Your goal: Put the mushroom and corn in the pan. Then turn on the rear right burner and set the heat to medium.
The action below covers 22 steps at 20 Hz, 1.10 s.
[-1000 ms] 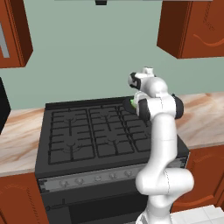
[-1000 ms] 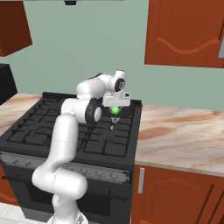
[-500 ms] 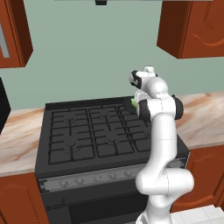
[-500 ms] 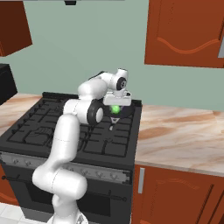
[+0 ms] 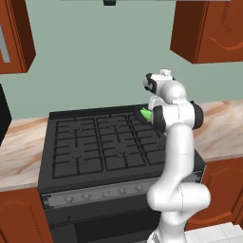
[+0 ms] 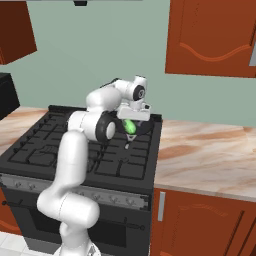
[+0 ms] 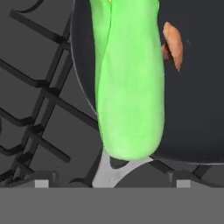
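My hand (image 6: 131,131) is spread open over the pan (image 7: 192,78); the corn (image 7: 129,83) overhangs the rim, so it could tip onto the grate.

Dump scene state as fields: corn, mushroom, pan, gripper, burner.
corn: green, over the pan, close below the hand; whether it rests in the pan cannot be told
mushroom: small brown piece lying in the pan, beside the corn
pan: black, on the stove's rear right grates
gripper: above the pan, jaws spread wide, tips apart from the corn
burner: rear right, under the pan; no flame visible
knobs: along the stove front, settings too small to read
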{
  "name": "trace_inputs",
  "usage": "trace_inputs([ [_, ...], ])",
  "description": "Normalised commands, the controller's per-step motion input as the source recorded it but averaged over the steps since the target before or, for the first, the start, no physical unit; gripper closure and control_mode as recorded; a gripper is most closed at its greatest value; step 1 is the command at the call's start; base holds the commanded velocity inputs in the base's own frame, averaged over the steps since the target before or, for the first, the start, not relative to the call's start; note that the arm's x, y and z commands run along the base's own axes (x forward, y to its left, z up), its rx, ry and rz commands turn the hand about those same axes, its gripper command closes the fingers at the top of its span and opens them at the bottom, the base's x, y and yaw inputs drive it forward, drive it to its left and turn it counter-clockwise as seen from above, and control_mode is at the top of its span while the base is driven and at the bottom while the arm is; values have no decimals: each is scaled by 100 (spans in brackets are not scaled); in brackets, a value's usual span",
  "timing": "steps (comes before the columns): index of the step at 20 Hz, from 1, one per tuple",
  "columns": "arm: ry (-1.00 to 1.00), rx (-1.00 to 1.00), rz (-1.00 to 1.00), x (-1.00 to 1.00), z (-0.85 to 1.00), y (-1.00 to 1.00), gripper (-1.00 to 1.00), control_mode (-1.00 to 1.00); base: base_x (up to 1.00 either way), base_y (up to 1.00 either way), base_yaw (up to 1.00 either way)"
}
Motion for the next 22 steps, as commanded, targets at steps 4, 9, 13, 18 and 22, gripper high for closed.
trace_inputs([
  [4,-5,2,-5,-100,8,0,-100,-100,0,0,0],
  [9,-6,2,-6,-100,0,9,-100,-100,0,0,0],
  [13,-5,0,-9,-100,1,21,-100,-100,0,0,0],
  [18,2,0,-21,-95,23,33,-100,-100,0,0,0],
  [22,13,0,-33,-78,21,51,-100,-100,0,0,0],
])
